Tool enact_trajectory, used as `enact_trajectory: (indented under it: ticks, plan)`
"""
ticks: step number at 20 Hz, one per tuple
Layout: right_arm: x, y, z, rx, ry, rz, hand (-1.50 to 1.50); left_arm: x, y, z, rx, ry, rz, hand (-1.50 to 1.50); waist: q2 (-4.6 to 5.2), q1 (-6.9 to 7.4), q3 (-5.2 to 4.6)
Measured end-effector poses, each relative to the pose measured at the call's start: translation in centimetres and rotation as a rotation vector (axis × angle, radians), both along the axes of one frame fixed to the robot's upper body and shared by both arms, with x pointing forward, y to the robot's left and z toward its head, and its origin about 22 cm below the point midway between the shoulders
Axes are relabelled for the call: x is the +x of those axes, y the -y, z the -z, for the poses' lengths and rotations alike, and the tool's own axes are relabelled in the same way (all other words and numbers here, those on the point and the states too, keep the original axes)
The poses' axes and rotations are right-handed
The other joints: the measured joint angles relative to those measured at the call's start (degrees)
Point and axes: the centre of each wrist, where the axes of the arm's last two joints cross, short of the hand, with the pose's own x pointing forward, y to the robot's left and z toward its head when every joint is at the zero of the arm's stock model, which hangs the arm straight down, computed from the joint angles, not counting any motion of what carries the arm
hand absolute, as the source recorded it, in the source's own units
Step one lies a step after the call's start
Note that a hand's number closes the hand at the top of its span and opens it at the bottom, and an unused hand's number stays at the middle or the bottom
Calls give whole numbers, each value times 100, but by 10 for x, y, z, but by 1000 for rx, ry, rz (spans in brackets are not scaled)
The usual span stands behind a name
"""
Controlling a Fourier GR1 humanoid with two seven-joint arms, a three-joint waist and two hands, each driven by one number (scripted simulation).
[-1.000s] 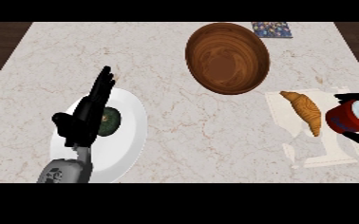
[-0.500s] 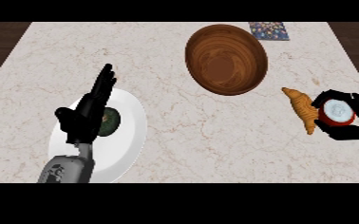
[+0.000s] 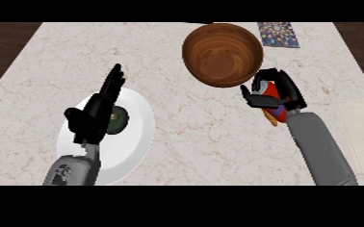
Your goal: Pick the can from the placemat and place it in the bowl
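One red can [image 3: 267, 91] is being gripped by the curled fingers of the right hand [image 3: 290, 94], just at 5 o'clock of the wooden bowl [image 3: 222, 53]. The left hand [image 3: 97, 112] is being held open, straight-fingered, over the white plate [image 3: 135, 135].

The worktop [image 3: 185, 134] is pale marble with thin reddish-brown veins, and it fills most of the view. A white round plate [image 3: 139, 125] lies flat on its near left part, partly covered on its left side. On the plate, near its middle, sits a dark green rounded fruit [image 3: 118, 120], half hidden; its kind cannot be told. Near the worktop's far right corner lies a small rectangular card [image 3: 278, 33] printed with a busy blue and multicoloured pattern, flat and slightly askew. Beyond the worktop's left edge a dark brown wooden surface [image 3: 14, 43] shows, and a narrow strip like it appears at the far right.
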Motion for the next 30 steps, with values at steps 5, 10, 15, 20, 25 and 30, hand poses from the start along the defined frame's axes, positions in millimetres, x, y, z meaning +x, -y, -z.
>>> enact_trajectory:
  ticks: [5,10,15,20,25,30]
  plan:
    - [20,-93,-41,38,152,111,150,1,6,1,-3,-7,20,0,47,136,128]
    - [29,-161,-96,-8,296,230,150,4,10,2,4,-10,29,0,69,180,173]
    - [32,-215,-147,-70,345,341,150,4,9,4,4,-21,23,0,68,149,182]
    - [32,-261,-203,-144,339,444,150,6,5,3,9,-14,11,0,106,76,197]
    - [23,-297,-260,-211,348,542,150,7,5,1,4,-7,-4,0,157,3,216]
    - [27,-307,-287,-261,352,603,150,5,4,0,2,9,-7,0,216,-39,228]
